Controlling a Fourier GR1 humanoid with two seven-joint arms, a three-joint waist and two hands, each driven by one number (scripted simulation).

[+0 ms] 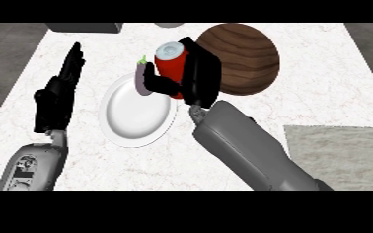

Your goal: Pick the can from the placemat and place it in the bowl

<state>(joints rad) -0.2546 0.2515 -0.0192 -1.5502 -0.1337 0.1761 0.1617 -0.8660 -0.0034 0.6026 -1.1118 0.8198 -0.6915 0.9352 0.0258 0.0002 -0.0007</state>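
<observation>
R hand [195,76] is curled round the red can [172,64], fingers on the can's right side & thumb wrapping in from the left lower down, so the lower body is mostly hidden. Can is held above the counter [320,94], in view btwn the white plate [137,112] & the wooden bowl [244,58], just overlapping the plate's upper right rim; can't tell its height off the surface. Long axis runs roughly upright w/ a lean: silver top end points up & toward the view's upper left, base hidden in the palm. Small purple eggplant [140,78] w/ green stem shows just left of the can, at the plate's top edge, partly behind the thumb. Bowl sits just right of the hand, dark wood grain, partly covered by the fingers. L hand [59,91] rests at view's left, fingers straight & pointing up, holding nothing. Grey placemat [331,153] at lower right, by the R forearm. Grey object [86,27] at top edge, cut off.
</observation>
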